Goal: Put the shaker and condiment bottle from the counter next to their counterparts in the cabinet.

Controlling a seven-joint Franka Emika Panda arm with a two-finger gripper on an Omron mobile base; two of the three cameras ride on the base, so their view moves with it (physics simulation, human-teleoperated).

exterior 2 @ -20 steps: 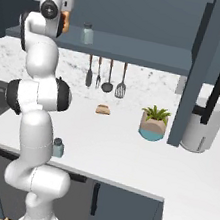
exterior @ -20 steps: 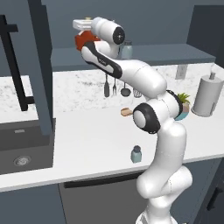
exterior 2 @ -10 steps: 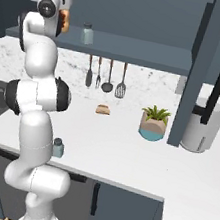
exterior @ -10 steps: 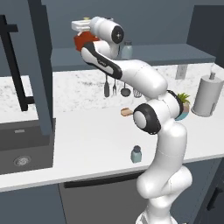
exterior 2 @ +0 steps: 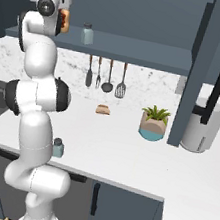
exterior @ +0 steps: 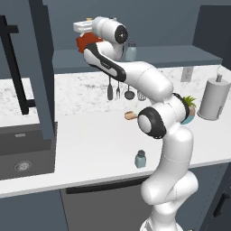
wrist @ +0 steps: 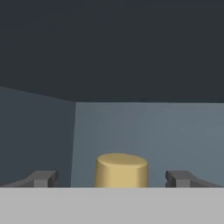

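**Syrup bottle on the shelf, shaker waiting**

Left base view: upper left, the hand (exterior: 85, 28) sits over the dark red condiment bottle (exterior: 84, 43) on the cabinet (exterior: 180, 54) shelf; the shaker (exterior: 140, 159) stands lower centre on the desk (exterior: 90, 149).

Right base view: its twin shaker (exterior 2: 86, 33) stands at upper left.

Hand view: fingers (wrist: 43, 178) spread wide either side of the tan cap (wrist: 121, 169), gripping nothing. Backing out carelessly could topple the bottle. No writing is legible.

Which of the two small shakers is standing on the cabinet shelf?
The shaker up on the cabinet shelf, beside the arm's hand. The other shaker stands low on the white counter, near the robot's base.
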